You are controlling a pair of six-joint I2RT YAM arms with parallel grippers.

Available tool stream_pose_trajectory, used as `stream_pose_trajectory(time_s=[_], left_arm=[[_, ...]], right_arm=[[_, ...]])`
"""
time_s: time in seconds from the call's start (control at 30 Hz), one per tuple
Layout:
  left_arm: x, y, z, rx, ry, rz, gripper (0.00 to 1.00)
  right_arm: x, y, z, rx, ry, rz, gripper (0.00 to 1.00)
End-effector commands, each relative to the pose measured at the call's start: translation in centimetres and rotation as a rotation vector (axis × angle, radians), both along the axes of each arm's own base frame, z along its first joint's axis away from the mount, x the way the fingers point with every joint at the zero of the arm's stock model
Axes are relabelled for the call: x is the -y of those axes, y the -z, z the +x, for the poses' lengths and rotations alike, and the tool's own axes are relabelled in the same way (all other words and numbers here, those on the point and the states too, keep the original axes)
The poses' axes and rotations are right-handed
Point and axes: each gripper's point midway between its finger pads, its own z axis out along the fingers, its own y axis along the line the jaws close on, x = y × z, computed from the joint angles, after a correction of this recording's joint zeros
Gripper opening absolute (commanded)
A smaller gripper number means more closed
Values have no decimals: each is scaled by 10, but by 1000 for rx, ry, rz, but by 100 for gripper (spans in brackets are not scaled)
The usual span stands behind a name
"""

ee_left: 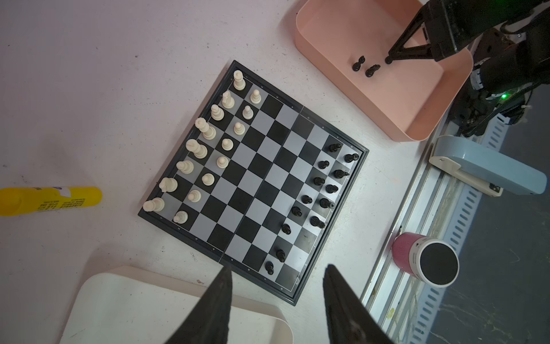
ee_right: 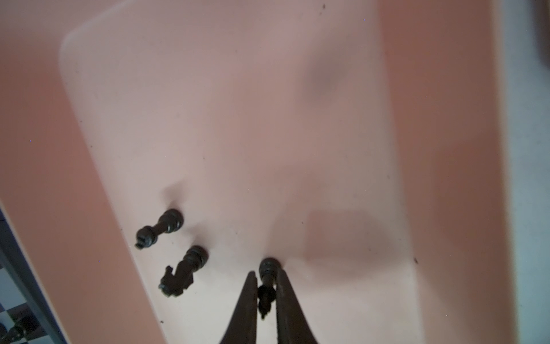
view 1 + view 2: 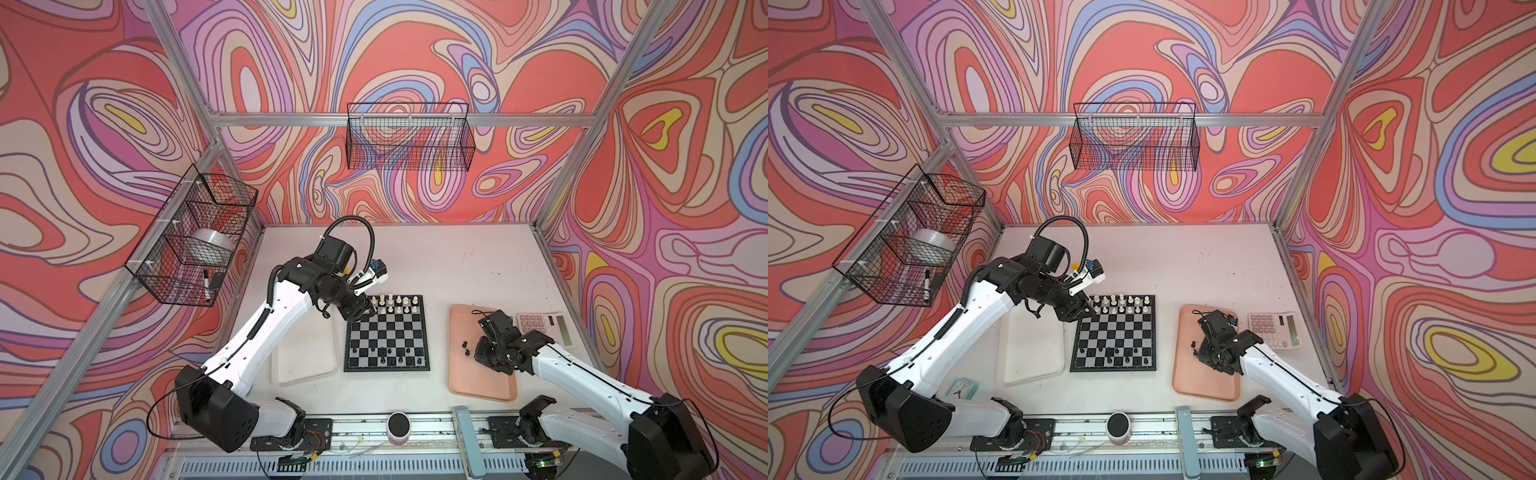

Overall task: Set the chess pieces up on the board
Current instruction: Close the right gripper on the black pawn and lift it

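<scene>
Everything here turns on the right gripper [image 2: 267, 272], which is down inside the pink tray [image 3: 482, 386] just off the right edge of the board [image 3: 388, 332]. Its jaws are pinched onto a black piece [image 2: 268, 266], gripped across the stem. The piece's long axis runs roughly in line with the fingers, base out past the tips and head back toward the wrist. I cannot tell whether the base touches the tray floor. Two more black pieces [image 2: 159, 229] stand upright just beside it, on the board's side of the gripper. On the board, the white men [image 1: 205, 131] fill the two far ranks. The black men [image 1: 324, 187] have a full pawn rank, but the back rank along the near edge looks bare at the board's left end. So the held piece probably has to travel left, right across the board to its near-left corner, and go down base first behind the pawns. The left gripper [image 1: 276, 266] hangs above the board's far-left corner, jaws apart and empty. It is closer to those bare squares, but well away from the piece.
</scene>
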Motion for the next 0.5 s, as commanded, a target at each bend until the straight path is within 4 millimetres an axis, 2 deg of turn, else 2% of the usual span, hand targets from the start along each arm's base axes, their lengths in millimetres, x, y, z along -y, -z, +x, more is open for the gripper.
stream_pose_trajectory(time_s=[0.0,0.47], left_arm=[[-2,-4,-4,12,-4,-14,51],[-5,-5,-3,30,-16,-5,51]], right_arm=[[-1,-8,4,16,-12,0,12],[-2,-30,12,37,-48,-19,12]])
